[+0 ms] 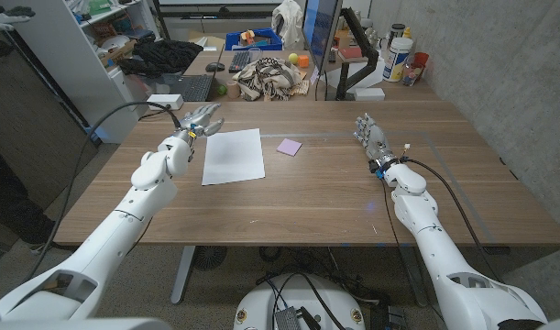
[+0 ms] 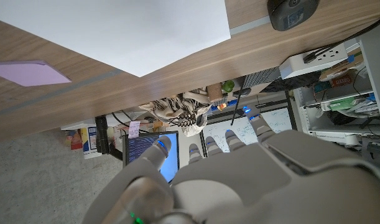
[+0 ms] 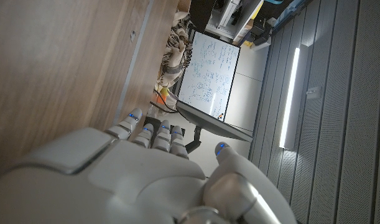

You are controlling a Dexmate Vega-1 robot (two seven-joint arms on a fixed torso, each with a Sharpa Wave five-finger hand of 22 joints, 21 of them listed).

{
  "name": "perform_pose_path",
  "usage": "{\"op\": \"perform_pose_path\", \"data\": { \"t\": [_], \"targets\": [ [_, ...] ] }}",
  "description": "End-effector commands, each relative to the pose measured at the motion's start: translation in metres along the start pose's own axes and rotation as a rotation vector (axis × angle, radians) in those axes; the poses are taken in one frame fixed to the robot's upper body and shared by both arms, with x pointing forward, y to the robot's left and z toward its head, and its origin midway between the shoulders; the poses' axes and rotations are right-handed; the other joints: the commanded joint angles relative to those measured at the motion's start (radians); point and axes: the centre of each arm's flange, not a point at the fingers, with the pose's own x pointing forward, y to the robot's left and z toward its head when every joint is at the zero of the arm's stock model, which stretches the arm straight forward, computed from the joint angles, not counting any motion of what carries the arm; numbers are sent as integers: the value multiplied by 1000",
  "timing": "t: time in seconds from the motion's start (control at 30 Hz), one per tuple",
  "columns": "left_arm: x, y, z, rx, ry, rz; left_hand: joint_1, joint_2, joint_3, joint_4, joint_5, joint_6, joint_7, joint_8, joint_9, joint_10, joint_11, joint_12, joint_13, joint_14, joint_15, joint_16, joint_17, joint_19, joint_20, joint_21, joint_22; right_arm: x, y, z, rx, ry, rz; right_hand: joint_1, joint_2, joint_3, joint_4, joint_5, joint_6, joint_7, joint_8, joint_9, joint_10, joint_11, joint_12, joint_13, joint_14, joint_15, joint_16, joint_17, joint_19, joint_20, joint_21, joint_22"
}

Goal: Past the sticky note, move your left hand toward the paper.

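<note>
Now your left hand is up by the far left corner of the paper. Its fingers are spread apart and it holds nothing. You can see the white paper lying flat on the table, just beside that hand. The purple sticky note lies a little to the right of the paper, not touching it. Your right hand is well apart on the other side of the table. Its fingers reach out loosely and it holds nothing too.
</note>
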Motion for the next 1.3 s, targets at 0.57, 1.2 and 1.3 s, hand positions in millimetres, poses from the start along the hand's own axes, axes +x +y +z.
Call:
{"op": "perform_pose_path", "data": {
  "t": [0.57, 1.2, 1.3],
  "targets": [
    [7, -5, 3, 42, -15, -93, -19, 51, -3, 3, -4, -89, -3, 2, 3, -169, -2, 3, 7, -254, -39, 9, 2, -523, 8, -21, 6, -3, -6, 0, 3, -2, -4, -5, 68, 3, 3, 8, 4, 2, 7, 4, 2, -1, 1, 3, 1, -25, -4, 1, 9, -86, -9, 3],
    [9, -10, 6, 84, -16, -135, -16, 46, -3, -3, -6, -98, -4, 4, 4, -183, -7, 3, 7, -263, -41, 8, 0, -538, 14, -41, 8, -5, -8, -1, 2, -1, -8, -5, 67, 3, 3, 9, 4, 2, 7, 4, 2, -1, 1, 3, 2, -24, -4, 1, 10, -86, -11, 3],
    [9, -10, 6, 93, -21, -140, -15, 45, -2, -4, -5, -100, -4, 5, 4, -186, -11, 3, 7, -265, -40, 7, -1, -544, 12, -46, 8, -5, -8, -1, 1, 0, -8, -5, 68, 3, 3, 9, 4, 2, 7, 4, 2, -1, 1, 3, 2, -24, -4, 1, 10, -86, -11, 3]
  ]
}}
